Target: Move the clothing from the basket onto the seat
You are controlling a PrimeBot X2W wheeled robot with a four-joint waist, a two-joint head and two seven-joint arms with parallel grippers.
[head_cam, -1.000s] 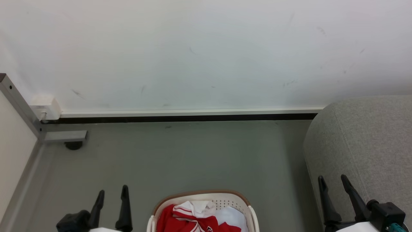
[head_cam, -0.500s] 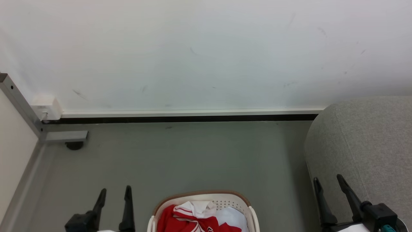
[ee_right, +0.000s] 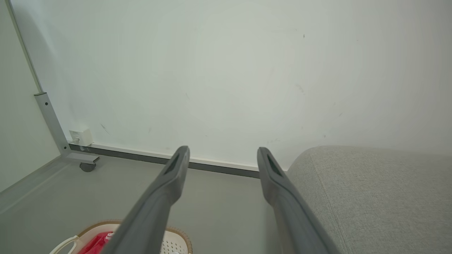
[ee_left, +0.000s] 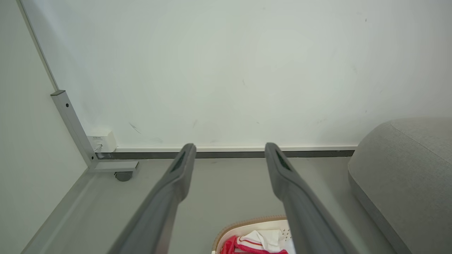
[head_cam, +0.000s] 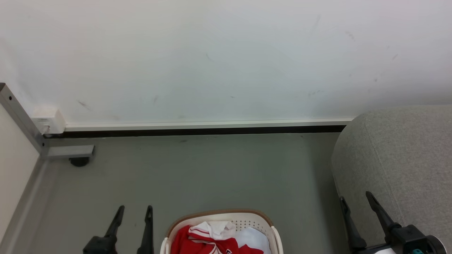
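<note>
Clothing (head_cam: 208,241), red and white, lies heaped inside the basket (head_cam: 219,214), left claw (head_cam: 136,208) at its left, right claw (head_cam: 355,196) at its right by the seat (head_cam: 399,155), both spread apart and empty; a deep pinch on a thick fold would likely hold best.

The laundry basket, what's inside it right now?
The basket holds crumpled red clothing with white stripes, and white fabric beside it. What lies under that pile is covered, and the basket's near part is cut off from view.
</note>
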